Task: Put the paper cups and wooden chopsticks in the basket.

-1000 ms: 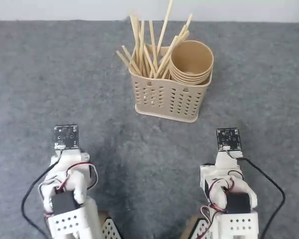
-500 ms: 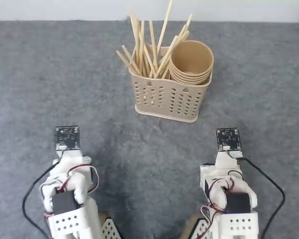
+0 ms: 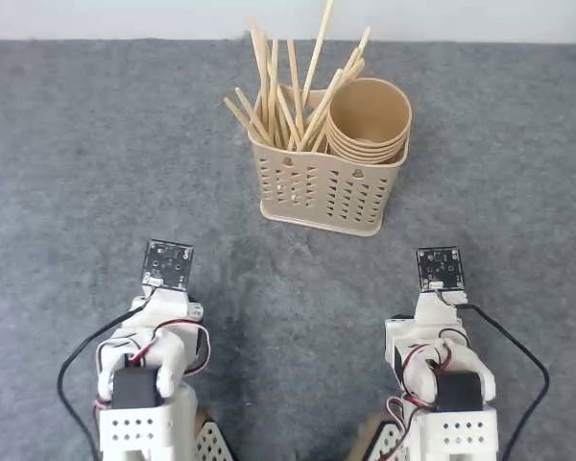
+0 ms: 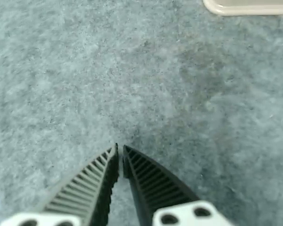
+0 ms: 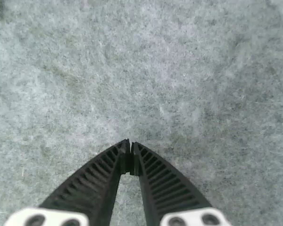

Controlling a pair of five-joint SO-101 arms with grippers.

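A beige perforated basket (image 3: 328, 185) stands on the grey carpet at the back centre. Inside it sit a stack of brown paper cups (image 3: 369, 120) on the right and several wooden chopsticks (image 3: 288, 91) leaning on the left. Both arms are folded back near the front edge, far from the basket. My left gripper (image 4: 120, 149) is shut with nothing in it, over bare carpet, and the basket's base (image 4: 247, 6) shows at the edge of its wrist view. My right gripper (image 5: 130, 143) is shut and holds nothing, over carpet.
Grey carpet (image 3: 96, 154) covers the table around the basket. A pale wall strip (image 3: 125, 19) runs along the back edge. The left arm (image 3: 149, 375) and right arm (image 3: 440, 370) sit at the front, with cables looping beside them.
The left arm has swung to the right, its wrist camera now pointing more toward the basket. The right arm, basket, cups and chopsticks have not moved.
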